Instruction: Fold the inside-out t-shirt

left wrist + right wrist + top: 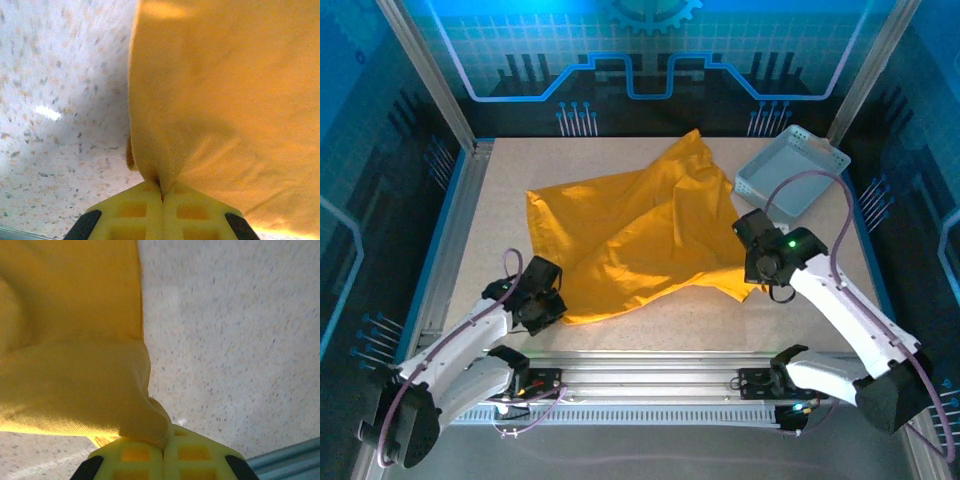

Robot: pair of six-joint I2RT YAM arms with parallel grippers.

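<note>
The mustard-yellow soft cloth t-shirt (pixel 640 235) lies beyond both arms, its near edge running between the left gripper (pixel 161 192) and the right gripper (pixel 164 444), each pinched tightly on it.

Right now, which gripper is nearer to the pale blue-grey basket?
Right. The right gripper, shut on the t-shirt's near-right edge, sits just in front of the basket; the left gripper, shut on the near-left edge, is across the table.

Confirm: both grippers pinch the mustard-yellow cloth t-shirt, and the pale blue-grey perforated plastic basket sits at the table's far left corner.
Not quite. The pale blue-grey perforated plastic basket sits at the far right corner, as the top external view shows. The left gripper and right gripper do pinch the mustard-yellow cloth t-shirt.
</note>
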